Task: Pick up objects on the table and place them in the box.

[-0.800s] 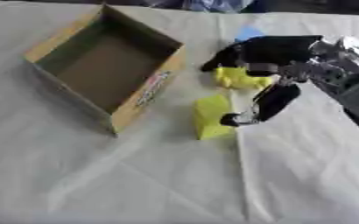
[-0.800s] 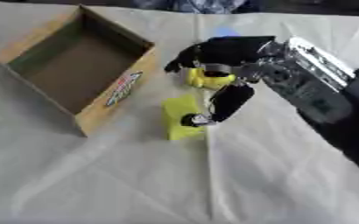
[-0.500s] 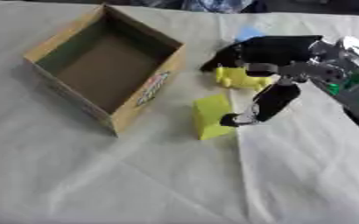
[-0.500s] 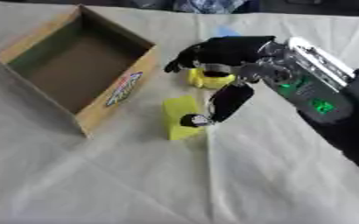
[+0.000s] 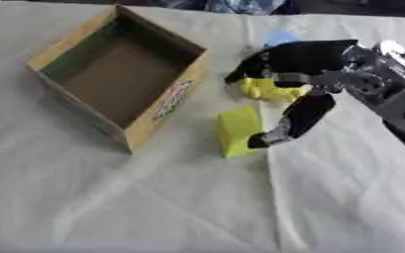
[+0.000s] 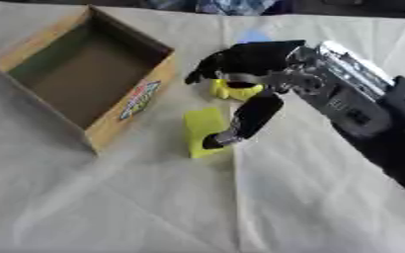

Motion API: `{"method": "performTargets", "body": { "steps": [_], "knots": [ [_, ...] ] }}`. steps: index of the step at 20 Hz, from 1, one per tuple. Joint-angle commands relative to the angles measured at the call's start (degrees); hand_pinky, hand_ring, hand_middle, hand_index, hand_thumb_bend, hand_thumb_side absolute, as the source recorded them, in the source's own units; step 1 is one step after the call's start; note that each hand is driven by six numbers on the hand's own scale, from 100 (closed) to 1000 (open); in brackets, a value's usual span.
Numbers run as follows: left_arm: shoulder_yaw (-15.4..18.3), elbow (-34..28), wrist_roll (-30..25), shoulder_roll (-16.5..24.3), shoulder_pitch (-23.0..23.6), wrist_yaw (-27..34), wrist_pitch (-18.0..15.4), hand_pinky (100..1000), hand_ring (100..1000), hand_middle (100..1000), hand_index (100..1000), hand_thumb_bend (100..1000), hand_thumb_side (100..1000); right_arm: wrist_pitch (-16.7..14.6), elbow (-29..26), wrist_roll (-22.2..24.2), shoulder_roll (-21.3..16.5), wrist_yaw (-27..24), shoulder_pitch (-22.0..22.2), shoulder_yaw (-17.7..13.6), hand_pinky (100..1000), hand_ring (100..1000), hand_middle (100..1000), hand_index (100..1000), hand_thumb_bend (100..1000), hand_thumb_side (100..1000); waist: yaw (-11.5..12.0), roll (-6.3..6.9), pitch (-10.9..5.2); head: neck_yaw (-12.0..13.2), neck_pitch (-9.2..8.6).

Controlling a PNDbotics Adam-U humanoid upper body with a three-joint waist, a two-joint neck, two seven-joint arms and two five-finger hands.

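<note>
Nearest the camera the tabletop (image 5: 154, 207) is covered by a pale, creased cloth. Farther in, near the middle, a yellow block (image 5: 238, 130) lies on the cloth, just beside the near right corner of the box. The right hand (image 5: 297, 59) comes in from the right on a black and silver arm (image 6: 361, 106), and its thumb (image 5: 297, 118) reaches down and toward the camera, the tip at the right edge of the yellow block; whether it touches cannot be told. Beyond the block, the hand's fingers (image 6: 240, 57) are stretched out above a second yellow thing (image 5: 271, 89), which shows beneath the palm, between the fingers and the thumb, but the hand is open and not holding it. To the left stands the open cardboard box (image 5: 158, 111), brown inside, with a coloured label on its right outer wall, that wall running away toward the far right. Past the hand, a small light blue thing (image 5: 281, 37) lies on the cloth near the far edge. The left hand shows in neither view.
</note>
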Motion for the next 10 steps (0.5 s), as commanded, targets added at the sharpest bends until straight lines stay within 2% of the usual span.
{"method": "performTargets", "body": {
  "steps": [1,5,10],
  "knots": [
    [0.12,-0.81,-0.21,0.53,-0.21,-0.01,0.00,606,829,1000,683,285,959,-0.73,1.29,0.15,-0.31,1.41,-1.19,-0.04,936,939,859,968,562,728,0.09,0.30,-0.77,1.04,0.55],
    [0.09,-0.81,-0.25,0.52,-0.23,0.00,0.01,607,829,1000,683,284,959,-1.32,3.59,0.21,0.65,2.74,-1.67,0.42,937,940,861,968,577,744,0.07,0.37,-0.74,1.43,1.29],
    [0.04,-0.81,-0.40,0.50,-0.24,0.04,0.06,607,830,1000,683,283,959,-2.56,5.86,0.68,1.79,4.07,-2.43,1.44,938,942,864,970,597,756,0.13,0.29,-0.86,1.08,1.21]
  ]
}}
